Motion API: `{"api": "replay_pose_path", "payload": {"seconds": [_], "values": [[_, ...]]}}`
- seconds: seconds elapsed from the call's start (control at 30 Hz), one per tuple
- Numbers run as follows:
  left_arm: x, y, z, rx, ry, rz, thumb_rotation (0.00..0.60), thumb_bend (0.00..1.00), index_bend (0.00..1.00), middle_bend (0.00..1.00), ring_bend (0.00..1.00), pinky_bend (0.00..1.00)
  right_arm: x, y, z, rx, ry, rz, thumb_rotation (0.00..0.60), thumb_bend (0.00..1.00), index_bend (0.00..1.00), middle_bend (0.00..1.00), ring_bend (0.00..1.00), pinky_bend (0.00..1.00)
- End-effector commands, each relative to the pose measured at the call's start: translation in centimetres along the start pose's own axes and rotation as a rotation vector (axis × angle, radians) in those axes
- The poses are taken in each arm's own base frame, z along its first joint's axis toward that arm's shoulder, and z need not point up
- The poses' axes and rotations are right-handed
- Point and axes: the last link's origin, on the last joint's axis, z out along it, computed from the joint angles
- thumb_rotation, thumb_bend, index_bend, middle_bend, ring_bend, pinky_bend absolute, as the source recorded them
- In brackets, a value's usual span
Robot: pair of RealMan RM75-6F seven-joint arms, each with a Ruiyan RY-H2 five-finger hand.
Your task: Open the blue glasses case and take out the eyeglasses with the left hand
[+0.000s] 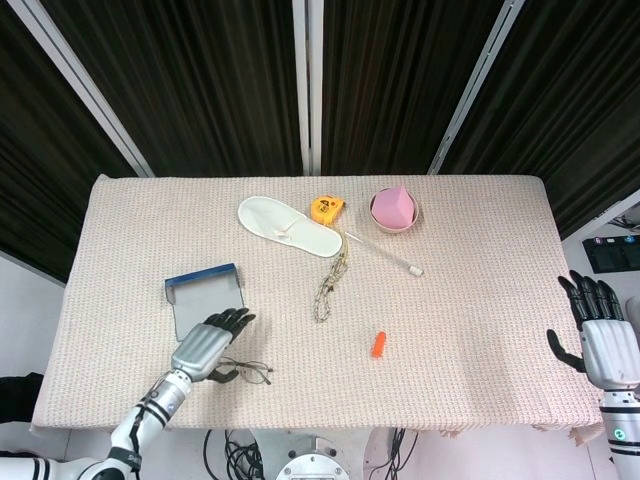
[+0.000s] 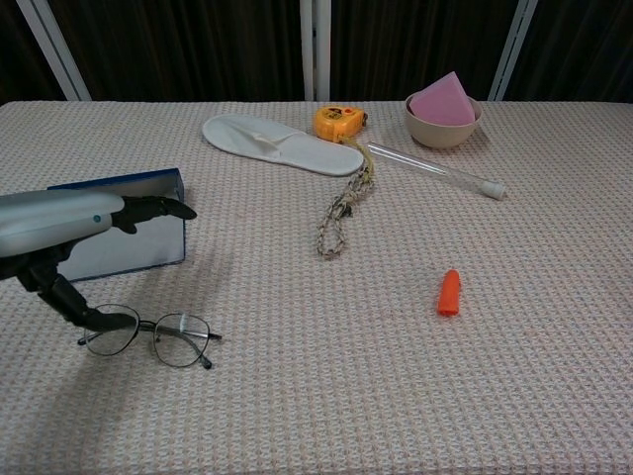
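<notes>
Your blue glasses case [image 2: 127, 237] lies open, flat on table. Eyeglasses [image 2: 150, 335] lie out, just in front.

Lab bench: cloth-covered table [image 1: 480, 330], black curtains [image 1: 200, 70].

No text, label or number is legible — anywhere.

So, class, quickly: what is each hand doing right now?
Left hand: open, fingers spread above the eyeglasses lying on the table.
Right hand: open, holding nothing.
</notes>
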Motion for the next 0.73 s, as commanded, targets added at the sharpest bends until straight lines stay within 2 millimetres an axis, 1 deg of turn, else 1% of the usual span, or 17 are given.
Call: {"api": "replay_pose_path", "payload": {"seconds": [0.03, 0.13, 0.2, 0.23, 0.33, 0.43, 0.53, 0.63, 0.73], "values": [[1.3, -0.4, -0.3, 0.013, 0.050, -0.010, 0.600, 0.22, 0.00, 0.00, 0.00, 0.14, 0.0, -0.1, 0.0, 0.002, 0.004, 0.000, 0.600, 0.33, 0.00, 0.00, 0.00, 0.00], [3.7, -1.3, -0.7, 0.021, 0.179, 0.020, 0.600, 0.22, 0.00, 0.00, 0.00, 0.12, 0.2, -0.2, 0.0, 0.006, 0.015, 0.002, 0.600, 0.33, 0.00, 0.00, 0.00, 0.00], [5.1, -2.4, -1.4, 0.035, 0.276, 0.067, 0.600, 0.22, 0.01, 0.00, 0.00, 0.09, 0.3, -0.2, -0.1, 0.007, 0.021, 0.003, 0.600, 0.33, 0.00, 0.00, 0.00, 0.00], [5.9, -3.4, -2.0, 0.053, 0.332, 0.109, 0.600, 0.22, 0.01, 0.00, 0.00, 0.08, 0.3, -0.2, -0.1, 0.008, 0.024, 0.004, 0.600, 0.33, 0.00, 0.00, 0.00, 0.00], [7.2, -6.4, -3.8, 0.125, 0.412, 0.167, 0.600, 0.22, 0.03, 0.00, 0.00, 0.07, 0.4, -0.3, -0.1, 0.007, 0.029, 0.004, 0.600, 0.33, 0.00, 0.00, 0.00, 0.00], [7.4, -9.2, -6.3, 0.222, 0.417, 0.143, 0.600, 0.22, 0.03, 0.00, 0.00, 0.05, 0.4, -0.4, -0.1, 0.003, 0.026, -0.002, 0.600, 0.32, 0.00, 0.00, 0.00, 0.00], [7.0, -11.7, -8.7, 0.294, 0.425, 0.136, 0.600, 0.21, 0.03, 0.00, 0.00, 0.03, 0.3, -0.5, -0.2, -0.002, 0.024, -0.009, 0.600, 0.32, 0.00, 0.00, 0.00, 0.00], [6.4, -13.9, -10.9, 0.357, 0.445, 0.145, 0.600, 0.20, 0.03, 0.00, 0.00, 0.01, 0.2, -0.6, -0.2, -0.005, 0.025, -0.016, 0.600, 0.32, 0.00, 0.00, 0.00, 0.00], [5.8, -15.5, -12.5, 0.406, 0.468, 0.109, 0.600, 0.20, 0.04, 0.00, 0.00, 0.00, 0.3, -0.7, -0.2, -0.007, 0.028, -0.017, 0.600, 0.32, 0.00, 0.00, 0.00, 0.00]]}}
